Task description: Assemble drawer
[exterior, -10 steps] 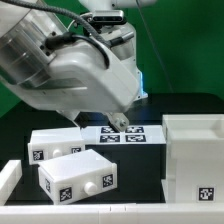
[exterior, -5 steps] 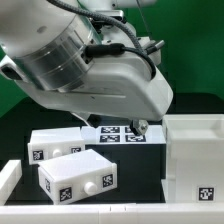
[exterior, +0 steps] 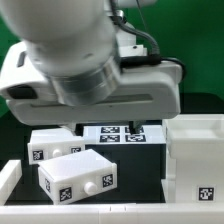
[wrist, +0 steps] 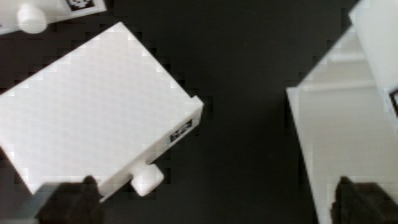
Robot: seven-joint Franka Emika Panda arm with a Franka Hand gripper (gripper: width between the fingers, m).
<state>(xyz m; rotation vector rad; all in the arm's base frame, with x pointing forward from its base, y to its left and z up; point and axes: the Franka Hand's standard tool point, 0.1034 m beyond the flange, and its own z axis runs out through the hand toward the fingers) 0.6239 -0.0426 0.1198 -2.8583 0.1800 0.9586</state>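
1. Drawer (exterior: 78, 178) first: it lies in loose white parts on the black table (exterior: 150, 172). At the exterior view's left sit two trays. The rear tray (exterior: 50, 146) is just behind the front tray (exterior: 90, 172), which shows a round knob on its face.
2. Between the trays and the right-hand part lies the marker board (exterior: 120, 134). Its far edge shows just below my arm (exterior: 90, 60).
3. At the exterior view's right stands the open-topped casing (exterior: 195, 150), cut off by the picture's edge.
4. My arm fills the upper half of that view, and my pincer's fingertips just show below it.
5. In the wrist view a knobbed tray (wrist: 89, 110) lies tilted across the frame. Two more white parts are cut off at the edges, and I cannot tell which they are.
6. My pincer (wrist: 217, 200) is spread wide. Only the blurred dark fingertips (wrist: 71, 200) show. Bare table lies between them, and they hold and touch nothing.
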